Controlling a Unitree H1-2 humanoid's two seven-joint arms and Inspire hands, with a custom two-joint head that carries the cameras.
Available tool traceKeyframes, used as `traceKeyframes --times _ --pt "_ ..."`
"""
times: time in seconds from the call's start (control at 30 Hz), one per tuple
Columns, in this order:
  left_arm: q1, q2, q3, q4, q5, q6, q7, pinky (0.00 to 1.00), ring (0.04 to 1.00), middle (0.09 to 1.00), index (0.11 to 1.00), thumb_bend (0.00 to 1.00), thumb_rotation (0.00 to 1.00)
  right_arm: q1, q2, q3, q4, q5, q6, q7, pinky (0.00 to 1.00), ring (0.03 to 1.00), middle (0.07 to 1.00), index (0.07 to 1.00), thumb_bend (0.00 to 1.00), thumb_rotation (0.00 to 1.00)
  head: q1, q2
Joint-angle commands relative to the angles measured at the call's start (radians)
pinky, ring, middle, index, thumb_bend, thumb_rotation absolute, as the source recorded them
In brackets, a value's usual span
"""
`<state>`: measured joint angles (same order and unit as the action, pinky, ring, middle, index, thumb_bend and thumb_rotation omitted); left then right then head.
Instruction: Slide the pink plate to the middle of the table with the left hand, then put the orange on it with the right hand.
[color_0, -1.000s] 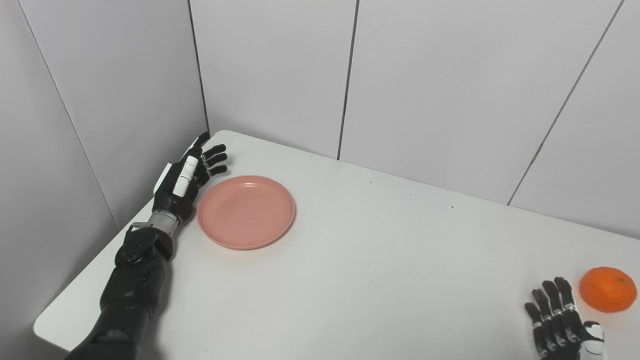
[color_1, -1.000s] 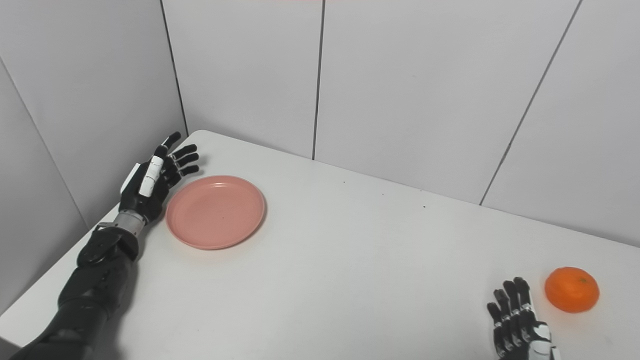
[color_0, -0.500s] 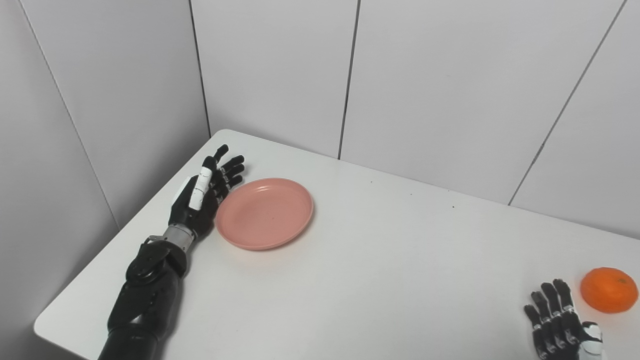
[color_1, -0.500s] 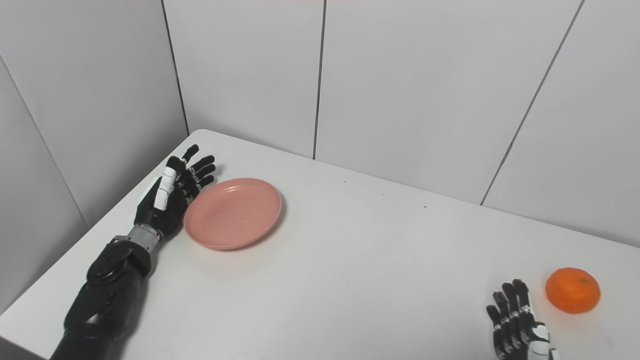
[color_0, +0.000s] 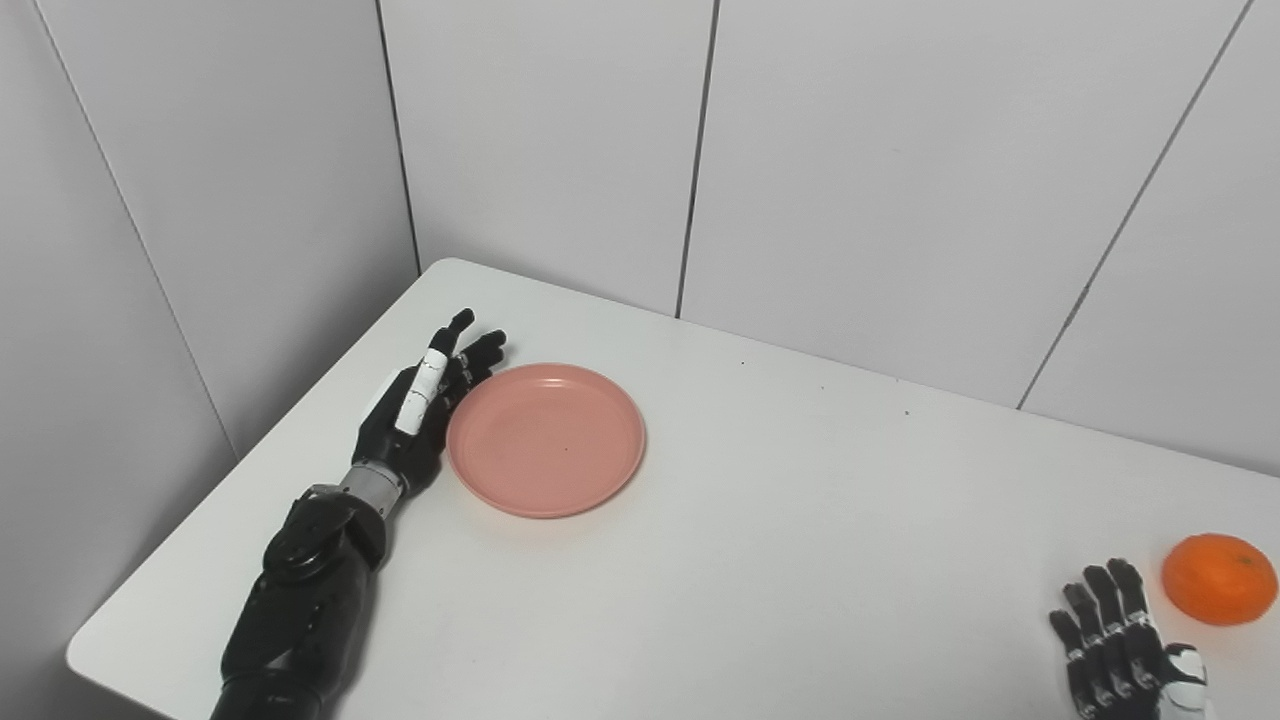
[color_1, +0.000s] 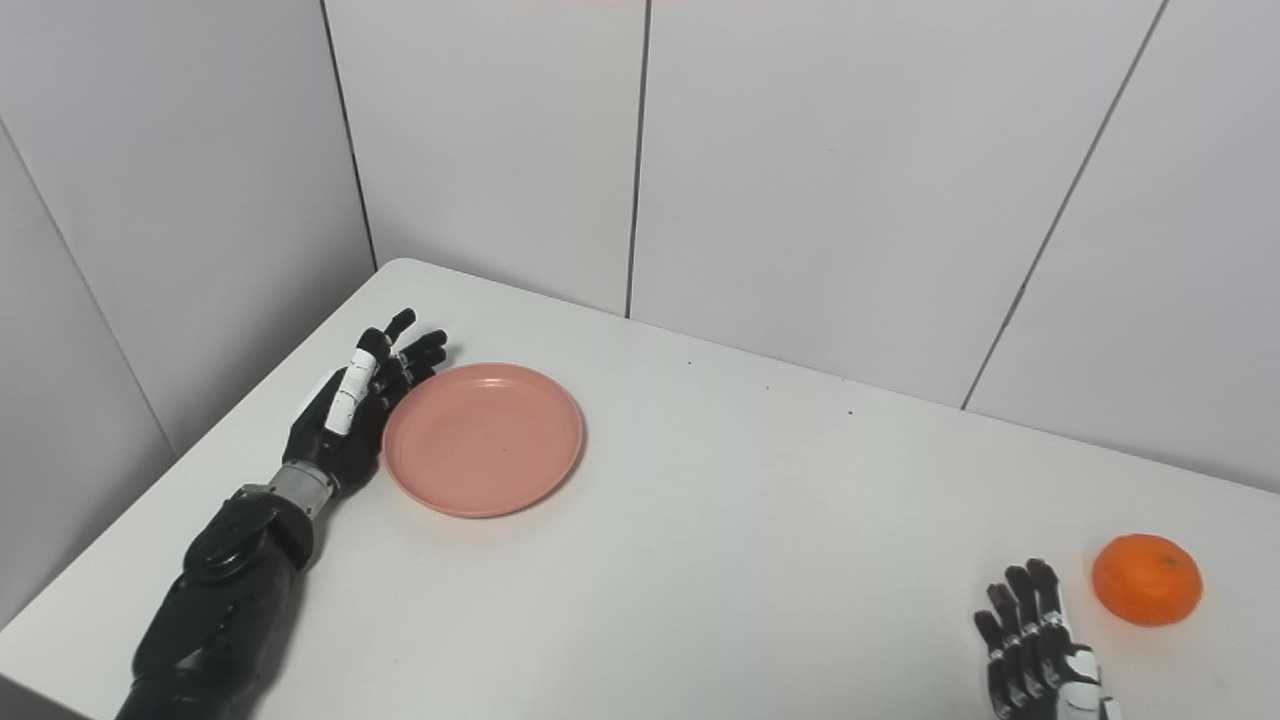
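A pink plate (color_0: 546, 439) lies flat on the left part of a white tabletop (color_0: 760, 560), a robot's left hand (color_0: 420, 405) edge-on against its left rim.

The plate looks light, stiff and smooth, likely to slide easily when pushed at the rim. The left hand's fingers (color_0: 482, 351) are straight and holding nothing. Far right, an orange (color_0: 1218, 579) sits nearer the back edge; round and firm, it may roll and wants an enclosing grasp. The right hand (color_0: 1130, 660) rests just beside it, fingers spread, empty.
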<state>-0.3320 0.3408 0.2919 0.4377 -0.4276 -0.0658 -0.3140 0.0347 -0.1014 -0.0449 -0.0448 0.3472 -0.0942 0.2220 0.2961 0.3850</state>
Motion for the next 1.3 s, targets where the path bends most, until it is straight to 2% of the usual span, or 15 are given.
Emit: traceKeyframes --times 0.0,0.27,0.43,0.57,0.7,0.97,1.27 --pt "-0.002 0.003 -0.010 -0.030 0.014 0.013 0.008 1.00 0.932 0.883 0.985 0.94 0.80 0.070 0.003 -0.003 0.051 0.003 0.019 0.005 1.00 1.000 0.998 1.000 0.78 1.00 0.001 0.000" --pt "0.004 -0.018 -0.031 -0.080 0.020 0.038 0.008 1.00 0.916 0.859 0.980 0.94 0.81 0.072 0.007 -0.002 0.045 0.002 0.020 0.002 1.00 1.000 0.994 1.000 0.78 1.00 -0.002 0.003" --pt "0.021 -0.050 -0.063 -0.170 0.033 0.087 0.031 1.00 0.913 0.869 0.972 0.95 0.81 0.073 0.008 0.002 0.038 -0.002 0.025 0.001 1.00 1.000 1.000 1.000 0.77 1.00 -0.004 0.003" --pt "0.027 -0.073 -0.086 -0.226 0.063 0.142 0.070 1.00 0.896 0.844 0.950 0.95 0.79 0.076 0.011 0.004 0.029 -0.010 0.032 -0.005 1.00 1.000 0.993 1.000 0.78 1.00 -0.008 0.004" --pt "0.030 -0.086 -0.108 -0.248 0.097 0.174 0.104 1.00 0.894 0.836 0.941 0.97 0.79 0.079 0.012 0.007 0.023 -0.016 0.027 -0.002 1.00 1.000 0.996 1.000 0.77 1.00 -0.012 0.009" --pt "0.032 -0.110 -0.133 -0.275 0.131 0.236 0.146 1.00 0.903 0.842 0.951 0.94 0.84 0.084 0.015 0.009 0.012 -0.014 0.037 -0.003 1.00 1.000 0.990 1.000 0.74 1.00 -0.018 0.013" --pt "0.031 -0.136 -0.140 -0.287 0.133 0.282 0.170 1.00 0.899 0.832 0.936 0.94 0.83 0.085 0.023 0.012 0.005 -0.026 0.044 -0.014 1.00 0.991 0.981 1.000 0.76 1.00 -0.028 0.017"
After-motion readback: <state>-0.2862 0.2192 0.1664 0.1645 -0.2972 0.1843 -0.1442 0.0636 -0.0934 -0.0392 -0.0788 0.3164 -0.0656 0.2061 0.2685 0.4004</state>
